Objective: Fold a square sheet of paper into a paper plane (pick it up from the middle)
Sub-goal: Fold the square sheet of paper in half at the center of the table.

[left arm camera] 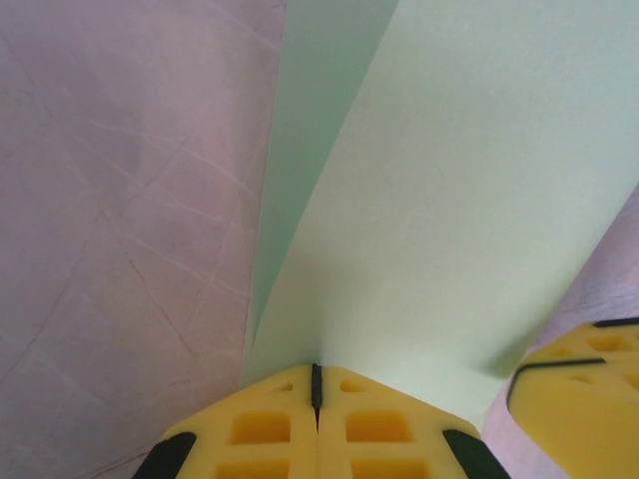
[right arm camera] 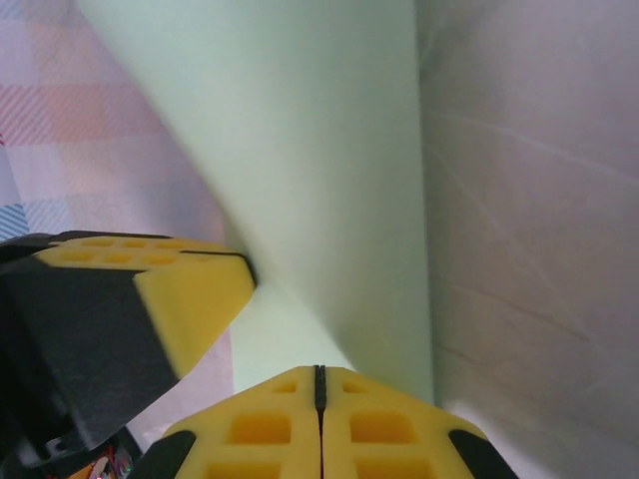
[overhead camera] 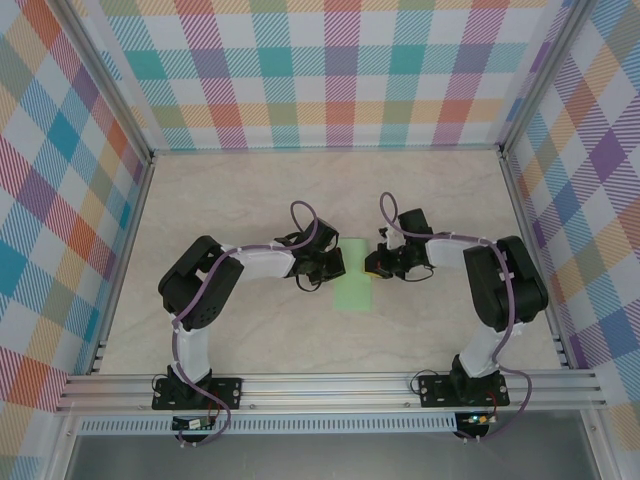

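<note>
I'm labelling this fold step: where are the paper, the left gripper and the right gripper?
paper (overhead camera: 353, 292), top view, on its near part.
left gripper (left arm camera: 317, 371), left wrist view, where its shut jaws meet on the paper.
right gripper (right arm camera: 319, 373), right wrist view, where its shut jaws meet on the paper.

The left gripper (overhead camera: 336, 266) and right gripper (overhead camera: 374, 265) crowd the square sheet of paper (overhead camera: 354, 285) from both sides; the table (overhead camera: 350, 200) beyond and nearer than it lies open
</note>
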Robot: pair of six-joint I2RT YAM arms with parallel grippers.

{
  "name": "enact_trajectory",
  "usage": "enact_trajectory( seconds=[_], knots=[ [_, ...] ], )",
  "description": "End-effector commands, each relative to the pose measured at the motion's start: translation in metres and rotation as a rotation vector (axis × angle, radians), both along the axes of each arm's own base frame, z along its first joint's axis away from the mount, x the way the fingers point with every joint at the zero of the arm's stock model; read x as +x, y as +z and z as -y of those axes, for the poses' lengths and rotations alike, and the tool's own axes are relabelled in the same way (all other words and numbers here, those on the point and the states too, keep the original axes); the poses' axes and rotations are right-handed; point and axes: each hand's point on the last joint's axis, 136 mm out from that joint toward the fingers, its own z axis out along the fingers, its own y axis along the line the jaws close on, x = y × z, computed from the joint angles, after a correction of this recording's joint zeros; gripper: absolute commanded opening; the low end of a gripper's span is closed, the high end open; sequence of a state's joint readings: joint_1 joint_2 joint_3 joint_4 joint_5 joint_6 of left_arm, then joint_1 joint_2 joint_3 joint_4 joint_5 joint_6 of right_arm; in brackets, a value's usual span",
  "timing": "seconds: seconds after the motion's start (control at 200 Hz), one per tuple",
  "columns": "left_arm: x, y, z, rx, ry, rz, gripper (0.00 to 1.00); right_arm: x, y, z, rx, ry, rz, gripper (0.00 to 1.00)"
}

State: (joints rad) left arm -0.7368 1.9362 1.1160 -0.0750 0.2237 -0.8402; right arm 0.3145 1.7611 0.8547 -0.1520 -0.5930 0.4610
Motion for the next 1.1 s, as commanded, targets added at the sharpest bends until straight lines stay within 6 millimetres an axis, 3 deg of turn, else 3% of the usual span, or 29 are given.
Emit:
enact_trajectory(
  seconds=[0.0, 0.175, 0.385, 0.505, 0.775, 0.99, 1.095],
  knots=[
    [-0.034, -0.037, -0.024, 0.133, -0.028, -0.114, 0.0, -0.007, -0.021, 0.009, -0.057, 0.027, -0.023, 0.06],
    [-0.035, -0.038, -0.026, 0.138, -0.029, -0.115, 0.0, -0.014, -0.029, 0.011, -0.062, 0.032, -0.039, 0.07],
    [-0.035, -0.038, -0.028, 0.145, -0.029, -0.115, 0.0, 0.003, 0.009, 0.0, 0.001, 0.045, 0.021, 0.08],
    [-0.036, -0.038, -0.028, 0.145, -0.028, -0.117, 0.0, 0.015, 0.017, -0.004, 0.022, 0.045, 0.035, 0.08],
    [-0.036, -0.04, -0.029, 0.146, -0.027, -0.119, 0.0, 0.026, -0.003, -0.003, 0.011, 0.038, 0.003, 0.08],
    [-0.036, -0.038, -0.029, 0.15, -0.029, -0.115, 0.0, 0.02, -0.031, 0.007, -0.045, 0.024, -0.042, 0.08],
    [-0.037, -0.039, -0.03, 0.154, -0.03, -0.117, 0.0, 0.017, -0.033, 0.007, -0.045, 0.02, -0.055, 0.09]
  ],
)
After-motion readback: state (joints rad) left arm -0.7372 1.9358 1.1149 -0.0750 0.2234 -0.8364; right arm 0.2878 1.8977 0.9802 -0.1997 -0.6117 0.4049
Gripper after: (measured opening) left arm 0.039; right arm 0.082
